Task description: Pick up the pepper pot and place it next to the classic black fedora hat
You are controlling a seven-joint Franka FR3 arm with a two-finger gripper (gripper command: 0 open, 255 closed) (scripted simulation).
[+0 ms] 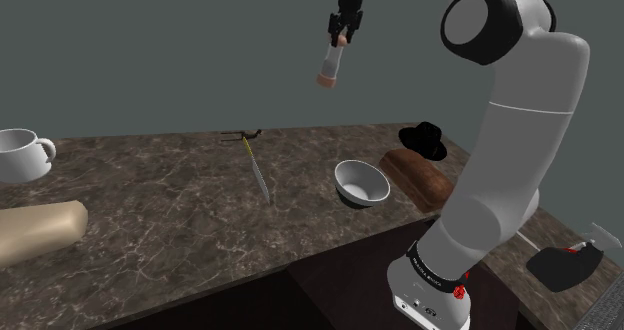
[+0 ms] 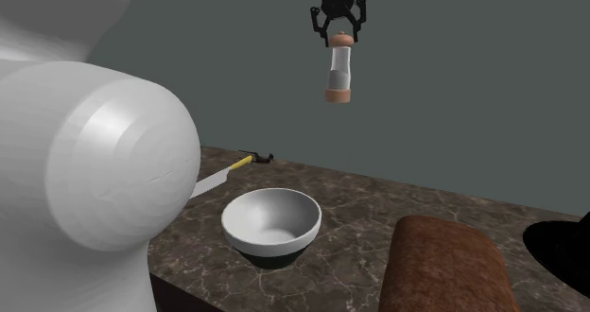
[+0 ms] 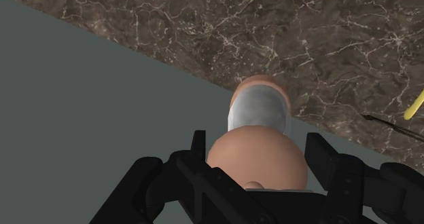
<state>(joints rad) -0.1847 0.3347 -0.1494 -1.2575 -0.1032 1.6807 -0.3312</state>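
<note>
Here, in the shoulder view, the all-black two-finger end effector (image 1: 342, 33) hangs high over the dark brown, white-veined marbled desk (image 1: 150, 198). It is closed around the top of a slim pepper pot (image 1: 328, 63) with tan ends and a pale grey middle. The pot dangles directly beneath it, clear of the desk. Far below the end effector, toward that view's right, sits the black fedora hat (image 1: 425, 138). A brown bread loaf (image 1: 420, 175) lies just beside the hat, and a round white bowl (image 1: 361, 181) stands almost straight under the end effector.

In the second exterior view, the end effector (image 2: 341, 31) pinches the pot's (image 2: 339, 74) tan cap. The bowl (image 2: 272, 223) stands well beneath, and the loaf (image 2: 444, 268) lies lower toward that view's right.

In the wrist view, the end effector (image 3: 258, 151) has both fingers pressed to the sides of the pot (image 3: 261, 110), with the desk (image 3: 238, 26) far beyond.
</note>
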